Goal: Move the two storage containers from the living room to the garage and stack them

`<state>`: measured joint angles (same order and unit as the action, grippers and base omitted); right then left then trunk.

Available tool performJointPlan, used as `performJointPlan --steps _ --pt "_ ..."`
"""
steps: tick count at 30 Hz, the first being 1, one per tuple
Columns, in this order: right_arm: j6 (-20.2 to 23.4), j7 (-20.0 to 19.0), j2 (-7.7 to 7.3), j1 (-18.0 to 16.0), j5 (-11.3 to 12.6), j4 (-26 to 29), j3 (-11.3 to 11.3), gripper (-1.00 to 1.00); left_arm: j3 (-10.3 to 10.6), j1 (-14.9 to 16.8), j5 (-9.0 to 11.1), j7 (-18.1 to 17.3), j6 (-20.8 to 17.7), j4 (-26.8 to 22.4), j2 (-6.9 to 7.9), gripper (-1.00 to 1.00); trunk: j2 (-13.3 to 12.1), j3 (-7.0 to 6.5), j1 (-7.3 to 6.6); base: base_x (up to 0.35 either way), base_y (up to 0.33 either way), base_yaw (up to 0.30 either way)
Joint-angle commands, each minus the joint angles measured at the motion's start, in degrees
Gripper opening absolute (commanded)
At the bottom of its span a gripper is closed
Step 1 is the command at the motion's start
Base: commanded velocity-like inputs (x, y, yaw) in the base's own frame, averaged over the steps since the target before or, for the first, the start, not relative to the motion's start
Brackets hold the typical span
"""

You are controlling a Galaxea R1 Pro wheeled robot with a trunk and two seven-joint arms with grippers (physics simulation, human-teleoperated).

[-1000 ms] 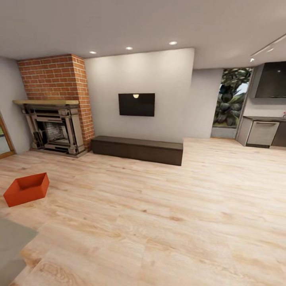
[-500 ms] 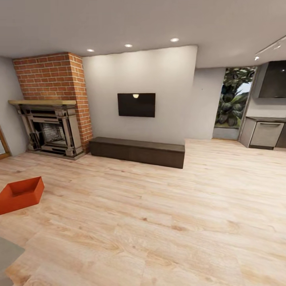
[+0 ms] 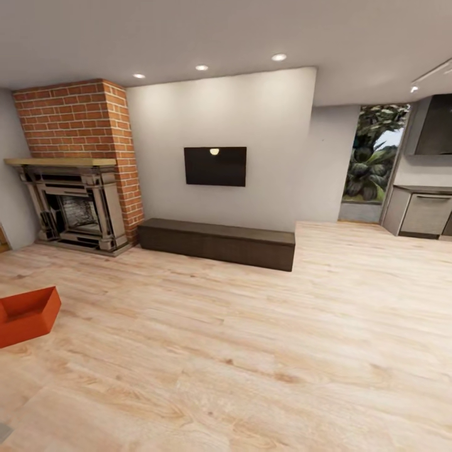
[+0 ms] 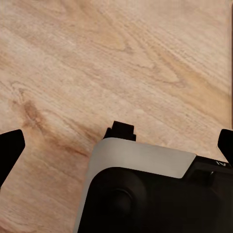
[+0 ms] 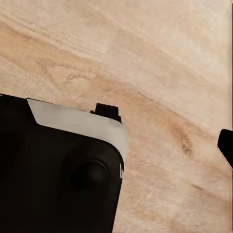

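Note:
One orange-red storage container (image 3: 26, 316) sits open-topped on the light wood plank floor of the living room, at the left edge of the head view and partly cut off by it. In the left wrist view my left gripper (image 4: 116, 153) is open, its dark fingertips (image 4: 9, 150) at the two sides of the picture, with nothing between them but floor and part of my own body. One dark fingertip (image 5: 226, 148) of my right gripper (image 5: 116, 148) shows far out at the side above the planks. It holds nothing.
A red brick fireplace (image 3: 72, 182) stands at the back left. A low dark bench (image 3: 216, 242) runs under a wall-mounted screen (image 3: 215, 166). At the right are a window with plants (image 3: 371, 160) and kitchen cabinets (image 3: 427, 213). Wide wood floor (image 3: 263, 351) lies ahead.
The whole head view has shifted as the camera moved. The container now lies further toward the picture's left edge, and the grey rug corner has almost left the view. Nothing itself moved.

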<state>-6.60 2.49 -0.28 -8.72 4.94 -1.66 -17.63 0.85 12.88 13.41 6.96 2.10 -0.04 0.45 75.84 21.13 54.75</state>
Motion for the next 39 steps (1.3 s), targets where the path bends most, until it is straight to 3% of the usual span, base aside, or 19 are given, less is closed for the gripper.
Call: performJointPlan --steps 1,39 --pt "-0.3 0.1 0.04 -0.1 0.5 -0.2 -0.5 1.00 0.1 0.0 0.4 0.1 0.2 0.0 -0.01 1.00 0.0 0.06 0.03 0.324 0.000 0.000" --pt "-0.6 0.1 0.41 -0.1 0.4 -0.2 -0.5 1.00 0.1 0.0 0.4 0.1 0.3 0.0 -0.01 1.00 0.0 0.06 0.03 0.324 0.000 0.001"
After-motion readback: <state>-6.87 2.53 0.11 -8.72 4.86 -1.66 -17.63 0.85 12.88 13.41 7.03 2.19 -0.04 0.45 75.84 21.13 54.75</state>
